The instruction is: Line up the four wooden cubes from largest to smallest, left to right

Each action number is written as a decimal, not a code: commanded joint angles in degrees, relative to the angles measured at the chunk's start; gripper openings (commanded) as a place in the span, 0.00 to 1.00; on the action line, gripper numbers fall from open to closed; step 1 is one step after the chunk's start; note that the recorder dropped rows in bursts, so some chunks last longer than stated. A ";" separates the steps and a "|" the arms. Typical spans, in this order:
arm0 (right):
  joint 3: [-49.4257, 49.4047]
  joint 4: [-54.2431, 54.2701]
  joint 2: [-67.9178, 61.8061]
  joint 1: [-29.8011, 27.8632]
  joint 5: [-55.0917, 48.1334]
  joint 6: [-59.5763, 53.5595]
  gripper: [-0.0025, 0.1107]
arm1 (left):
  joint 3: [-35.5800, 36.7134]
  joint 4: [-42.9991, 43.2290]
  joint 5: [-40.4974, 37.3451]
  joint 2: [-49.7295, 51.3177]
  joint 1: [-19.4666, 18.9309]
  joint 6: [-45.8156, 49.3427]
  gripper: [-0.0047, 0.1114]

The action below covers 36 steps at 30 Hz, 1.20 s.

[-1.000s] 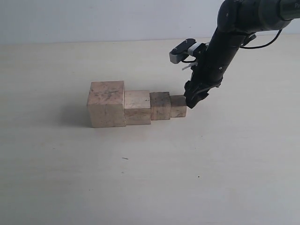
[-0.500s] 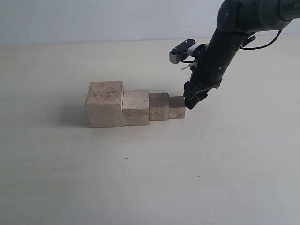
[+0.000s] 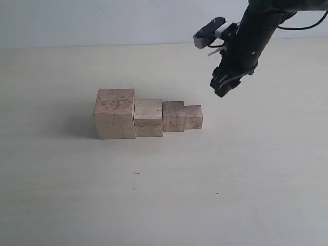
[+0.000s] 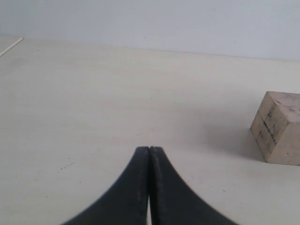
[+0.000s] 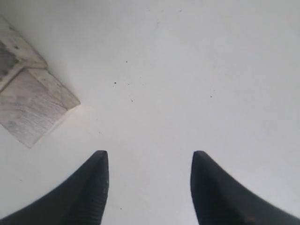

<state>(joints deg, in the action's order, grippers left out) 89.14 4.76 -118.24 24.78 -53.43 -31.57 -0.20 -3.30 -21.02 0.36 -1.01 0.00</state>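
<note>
Looking across the exterior view, the right arm's upper part is cut off by the frame's top edge. The right gripper (image 3: pixel 221 89) hangs in the air above and to the right of the row, touching nothing; it is too dark and small here to read how the jaws stand. The four cubes stand flat in one straight row, its long axis running left to right across the table (image 3: pixel 77 195). The largest cube (image 3: pixel 115 114) is at the left, then the second cube (image 3: pixel 148 118), the third cube (image 3: pixel 173 116) and the smallest cube (image 3: pixel 193 117) at the right, each touching its neighbour. The table is pale cream and matte with a few dark specks, and a plain pale wall (image 3: pixel 102 20) lies behind it.

In the left wrist view, the left gripper (image 4: pixel 149 151) has its dark fingers pressed together on nothing, high over bare table. One scuffed wooden block (image 4: pixel 279 129) is cropped by the frame edge, a vertical corner turned toward the camera; which of the four it is cannot be told.

In the right wrist view, the right gripper's fingers stand well apart and empty above the table. A cropped corner of pale wood (image 5: pixel 28 108) shows at the frame edge.
</note>
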 commanded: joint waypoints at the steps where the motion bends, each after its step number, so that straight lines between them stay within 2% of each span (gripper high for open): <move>1: -0.17 0.93 5.41 0.20 -2.19 9.08 0.34 | 0.20 -0.33 0.73 -0.36 0.39 0.00 0.04; 6: -0.17 4.12 9.89 0.20 -4.93 8.91 0.03 | 0.20 -0.33 0.73 -0.36 0.39 0.00 0.04; 15: -0.87 4.20 16.09 0.20 -4.55 25.27 0.02 | 0.20 -0.33 0.73 -0.36 0.39 0.00 0.04; 19: -6.26 4.52 22.26 0.20 0.14 25.39 0.02 | 0.20 -0.33 0.73 -0.36 0.39 0.00 0.04; 27: -25.49 9.96 39.11 0.20 11.40 25.63 0.02 | 0.20 -0.33 0.73 -0.36 0.39 0.00 0.04; 31: -29.88 10.08 45.89 0.20 10.77 25.76 0.02 | 0.20 -0.33 0.73 -0.36 0.39 0.00 0.04; 36: -30.05 10.20 52.95 0.20 7.89 25.76 0.02 | 0.20 -0.33 0.73 -0.36 0.39 0.00 0.04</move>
<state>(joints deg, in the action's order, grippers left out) 59.40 14.67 -67.62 24.78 -45.58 -5.83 -0.20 -3.30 -21.02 0.36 -1.01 0.00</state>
